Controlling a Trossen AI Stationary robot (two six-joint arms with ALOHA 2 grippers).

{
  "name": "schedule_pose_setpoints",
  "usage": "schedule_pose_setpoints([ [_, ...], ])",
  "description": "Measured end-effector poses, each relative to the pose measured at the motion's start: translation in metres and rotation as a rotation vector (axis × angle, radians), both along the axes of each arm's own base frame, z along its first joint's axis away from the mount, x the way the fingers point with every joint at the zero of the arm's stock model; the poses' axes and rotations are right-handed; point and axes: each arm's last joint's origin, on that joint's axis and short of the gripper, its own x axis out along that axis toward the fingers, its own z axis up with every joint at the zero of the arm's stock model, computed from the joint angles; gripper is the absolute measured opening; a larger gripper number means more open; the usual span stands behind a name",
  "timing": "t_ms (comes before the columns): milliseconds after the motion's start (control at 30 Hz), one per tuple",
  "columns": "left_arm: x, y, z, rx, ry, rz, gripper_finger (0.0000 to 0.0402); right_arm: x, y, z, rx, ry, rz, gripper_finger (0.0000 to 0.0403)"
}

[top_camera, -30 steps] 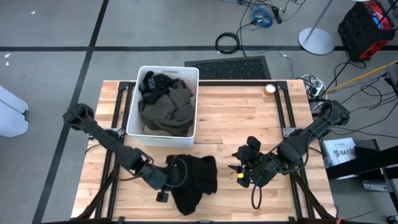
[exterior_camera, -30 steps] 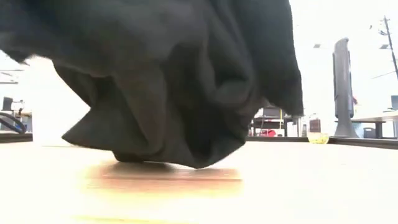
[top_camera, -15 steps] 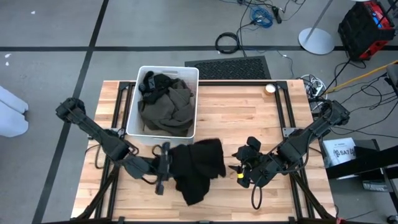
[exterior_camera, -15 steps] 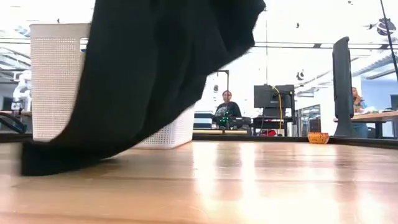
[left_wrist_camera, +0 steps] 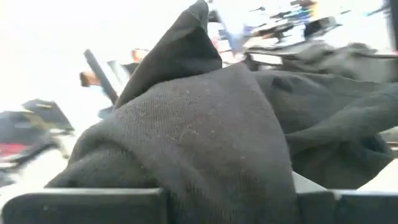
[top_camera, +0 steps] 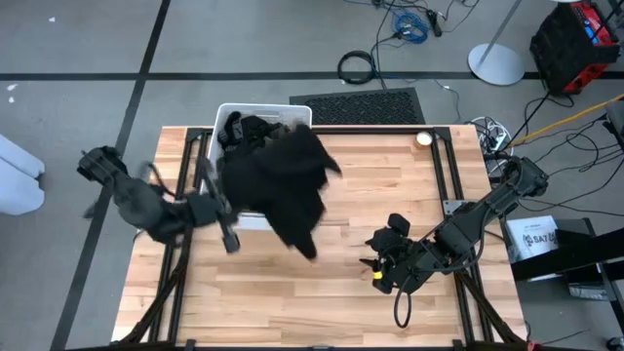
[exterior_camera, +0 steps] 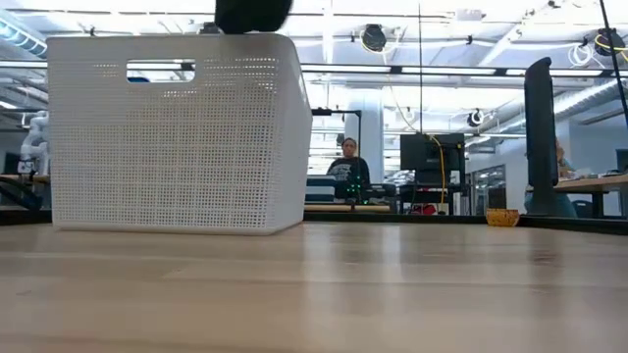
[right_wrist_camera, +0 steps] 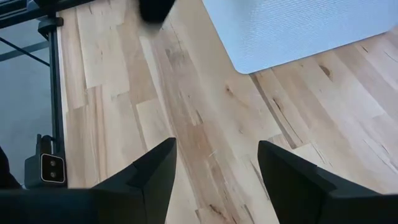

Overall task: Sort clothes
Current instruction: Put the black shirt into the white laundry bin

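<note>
The left gripper (top_camera: pixel 226 210), at the left of the desk beside the bin's near left corner, is pinched on a large black soft fabric garment (top_camera: pixel 283 180); the left wrist view shows the dark cloth (left_wrist_camera: pixel 205 149) bunched right between its fingers. That garment hangs in the air, draped over the white perforated rectangular plastic bin (top_camera: pixel 226 115) and spilling past its near right edge above the pale wooden slatted desk (top_camera: pixel 390 185). In the low view only a dark scrap of it (exterior_camera: pixel 253 12) shows above the bin's rim (exterior_camera: pixel 177 44), so it is clear of the desk top.

By my reading the sort is well along: no loose clothing lies on the desk, and the bin already holds a heap of dark cloth (top_camera: pixel 244 127), most of it hidden under the carried piece, so I cannot tell which garments or how many. What seems left is to lower and release this black garment, if the bin is where it belongs.

The left arm reaches in from the desk's left edge, its wrist turned toward the bin. The right arm waits folded low at the near right of the desk, its right gripper (top_camera: pixel 383 263) spread and holding nothing, pointed at bare boards in the right wrist view (right_wrist_camera: pixel 214 180). A small round pale object (top_camera: pixel 423 138) sits at the far right edge.
</note>
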Motion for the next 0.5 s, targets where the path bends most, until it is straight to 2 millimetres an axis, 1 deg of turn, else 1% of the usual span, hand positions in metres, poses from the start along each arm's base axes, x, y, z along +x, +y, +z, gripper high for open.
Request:
schedule_pose_setpoints([
  [133,-0.013,0.019,0.026,0.086,-0.007,0.157,0.0091,-0.001,-0.001,-0.001,-0.008,0.010,0.000,0.0212],
  [267,-0.026,0.042,0.042,0.100,-0.022,0.259,0.0091,-0.001,-0.001,-0.001,-0.013,0.016,0.000,0.0212],
  [367,-0.037,0.059,0.046,0.088,-0.029,0.315,0.0091,-0.001,-0.001,-0.001,-0.013,0.017,0.000,0.0212],
  [500,-0.044,0.077,0.039,0.034,0.007,0.356,0.0091,-0.001,-0.001,-0.001,-0.013,0.016,0.000,0.0212],
])
